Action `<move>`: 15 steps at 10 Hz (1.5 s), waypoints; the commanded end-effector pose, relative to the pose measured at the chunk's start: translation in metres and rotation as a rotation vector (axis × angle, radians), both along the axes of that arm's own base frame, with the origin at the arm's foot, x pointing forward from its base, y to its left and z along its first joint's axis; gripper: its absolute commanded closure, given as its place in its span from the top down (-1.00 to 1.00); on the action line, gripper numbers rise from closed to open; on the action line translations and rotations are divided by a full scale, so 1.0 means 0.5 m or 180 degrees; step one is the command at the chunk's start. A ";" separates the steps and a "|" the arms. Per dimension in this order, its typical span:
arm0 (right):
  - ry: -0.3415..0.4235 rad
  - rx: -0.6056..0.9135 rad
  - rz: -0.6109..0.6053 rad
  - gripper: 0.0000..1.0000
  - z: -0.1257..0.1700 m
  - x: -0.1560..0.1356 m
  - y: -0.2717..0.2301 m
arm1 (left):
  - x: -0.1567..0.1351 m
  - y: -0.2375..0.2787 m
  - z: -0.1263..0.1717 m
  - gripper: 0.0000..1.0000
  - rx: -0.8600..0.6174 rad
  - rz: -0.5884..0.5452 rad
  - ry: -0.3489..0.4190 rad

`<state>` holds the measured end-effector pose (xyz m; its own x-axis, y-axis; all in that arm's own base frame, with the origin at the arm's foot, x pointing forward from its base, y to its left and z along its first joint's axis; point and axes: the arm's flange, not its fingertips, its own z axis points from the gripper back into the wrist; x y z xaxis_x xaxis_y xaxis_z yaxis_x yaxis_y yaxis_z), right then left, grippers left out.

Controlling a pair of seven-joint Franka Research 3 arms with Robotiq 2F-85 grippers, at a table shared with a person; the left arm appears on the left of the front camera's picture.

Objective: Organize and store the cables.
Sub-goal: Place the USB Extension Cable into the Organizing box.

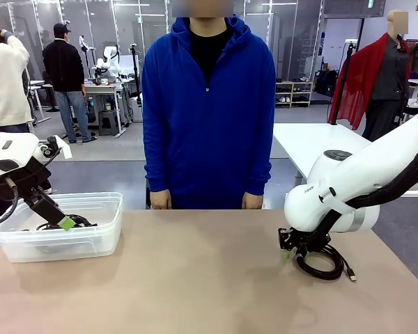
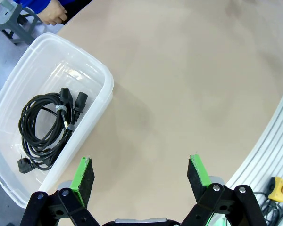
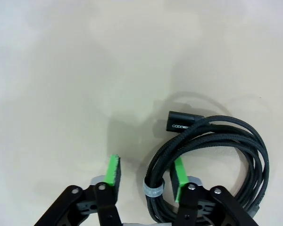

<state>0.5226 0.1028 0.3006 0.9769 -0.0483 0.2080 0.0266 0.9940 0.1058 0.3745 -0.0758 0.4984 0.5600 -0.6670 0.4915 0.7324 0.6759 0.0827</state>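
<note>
A black braided cable [image 3: 217,141], coiled and tied with a grey strap, lies on the tan table at the right [image 1: 327,268], its USB plug [image 1: 352,277] pointing out to the side. My right gripper [image 3: 146,170] is down on it [image 1: 292,252]. One green pad stands inside the coil and the other outside it. The strapped bundle sits between them, with a gap still showing on one side. A thicker coiled cable [image 2: 47,127] with chunky power plugs lies in the clear plastic bin [image 2: 108,84]. My left gripper [image 2: 141,174] hangs open over the bin's near edge [image 1: 64,223], holding nothing.
The bin [image 1: 56,243] stands at the table's left. A person in a blue hoodie stands at the far edge with both hands [image 1: 160,200] resting by the tabletop. The tan surface between the bin and the right cable is bare.
</note>
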 end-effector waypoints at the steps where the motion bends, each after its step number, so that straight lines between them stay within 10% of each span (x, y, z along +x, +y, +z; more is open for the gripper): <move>1: 0.0025 -0.0099 -0.0114 -1.00 0.009 0.002 0.013 | -0.001 -0.001 0.001 1.00 0.0000 -0.0005 -0.0004; 8: -0.0043 -0.0479 -0.0219 -1.00 0.125 -0.037 0.075 | -0.001 -0.001 0.001 1.00 0.0000 -0.0005 -0.0004; 15: 0.0379 -0.0384 -0.0454 -1.00 0.268 -0.046 0.160 | -0.001 -0.001 0.001 1.00 0.0000 -0.0005 -0.0004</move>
